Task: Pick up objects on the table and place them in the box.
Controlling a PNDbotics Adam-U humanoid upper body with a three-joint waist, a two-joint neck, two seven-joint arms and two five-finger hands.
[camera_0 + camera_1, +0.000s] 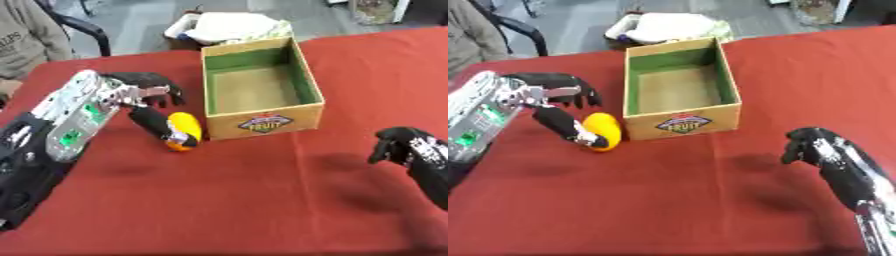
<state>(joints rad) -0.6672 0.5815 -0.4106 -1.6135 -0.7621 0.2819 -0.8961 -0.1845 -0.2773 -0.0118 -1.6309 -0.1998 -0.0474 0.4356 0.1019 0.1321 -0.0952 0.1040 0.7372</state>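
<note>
Left hand point(149, 92) nr "FRUIT" box point(262, 123) (yellow object point(185, 127) beside)

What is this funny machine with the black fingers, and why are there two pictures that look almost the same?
It is a robot shaped like a person's top half. The two pictures come from its two camera eyes, which look down at a red table, so they almost match. On the table stands an open cardboard box, with nothing showing inside. Next to it lies a yellow object; I cannot tell what it is. The left robot hand reaches to it, its thumb against it and its other fingers curled above, so it seems to be just taking hold. The right robot hand hangs over the table, fingers curled, holding nothing.
</note>
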